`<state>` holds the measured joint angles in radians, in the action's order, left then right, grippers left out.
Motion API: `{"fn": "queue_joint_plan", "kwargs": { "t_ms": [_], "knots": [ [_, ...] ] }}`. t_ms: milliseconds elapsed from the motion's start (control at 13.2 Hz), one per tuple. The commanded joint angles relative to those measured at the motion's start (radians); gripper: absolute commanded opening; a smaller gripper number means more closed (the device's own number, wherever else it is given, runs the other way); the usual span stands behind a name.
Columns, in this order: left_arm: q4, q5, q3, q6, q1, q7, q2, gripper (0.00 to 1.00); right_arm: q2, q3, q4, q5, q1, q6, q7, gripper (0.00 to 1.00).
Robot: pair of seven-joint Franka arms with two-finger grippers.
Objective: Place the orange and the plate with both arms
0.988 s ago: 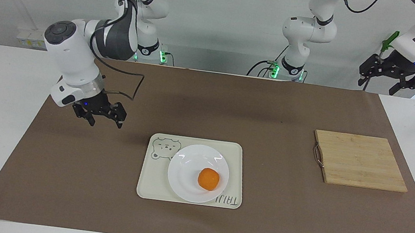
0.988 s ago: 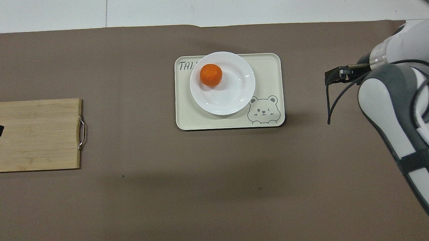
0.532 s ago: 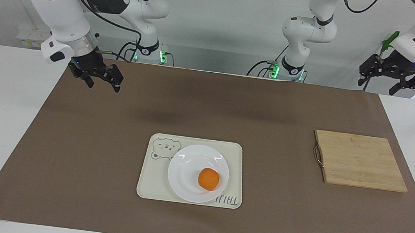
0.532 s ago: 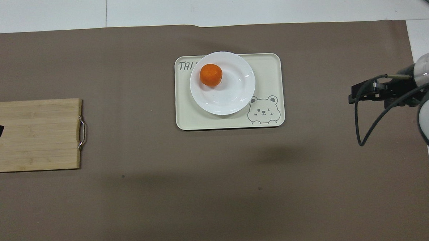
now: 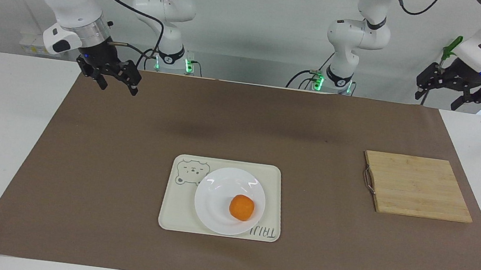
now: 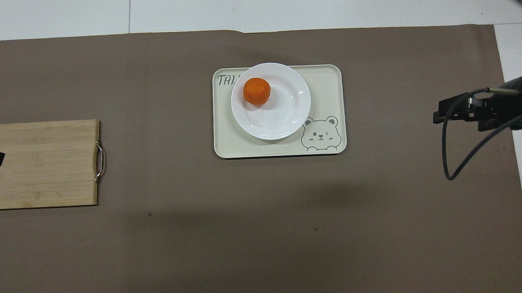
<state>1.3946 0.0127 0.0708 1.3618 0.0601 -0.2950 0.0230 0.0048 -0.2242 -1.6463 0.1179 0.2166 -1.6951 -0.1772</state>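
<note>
Orange (image 5: 241,207) sits on the plate (image 5: 214,198) at about four o'clock, plate on a tray (image 5: 176,209). Both placements look done. Left gripper (image 5: 454,91) and right gripper (image 5: 110,77) hang open, holding nothing.

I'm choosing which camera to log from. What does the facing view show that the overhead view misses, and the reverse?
Only the facing view shows both grippers whole, with the left gripper and right gripper raised, jaws open and empty. Only the overhead view shows the bear on the tray right way up. Both show the orange on the plate, the plate on the tray, and the cutting board toward the left arm's end.
</note>
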Motion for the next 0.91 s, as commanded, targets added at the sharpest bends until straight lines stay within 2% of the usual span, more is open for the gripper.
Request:
{"fn": "queue_joint_plan", "kwargs": {
  "t_ms": [0, 152, 836],
  "knots": [
    [0.026, -0.017, -0.008, -0.001, -0.006, 0.010, -0.024, 1.00, 0.003, 0.009, 0.006, -0.043, 0.006, -0.003, -0.013, 1.00],
    [0.026, -0.017, -0.008, -0.001, -0.008, 0.010, -0.024, 1.00, -0.006, 0.011, 0.010, -0.079, 0.007, 0.044, -0.005, 1.00],
    [0.026, -0.017, -0.008, -0.001, -0.006, 0.010, -0.024, 1.00, -0.052, 0.016, 0.010, -0.080, -0.039, 0.098, 0.038, 1.00]
  ]
}}
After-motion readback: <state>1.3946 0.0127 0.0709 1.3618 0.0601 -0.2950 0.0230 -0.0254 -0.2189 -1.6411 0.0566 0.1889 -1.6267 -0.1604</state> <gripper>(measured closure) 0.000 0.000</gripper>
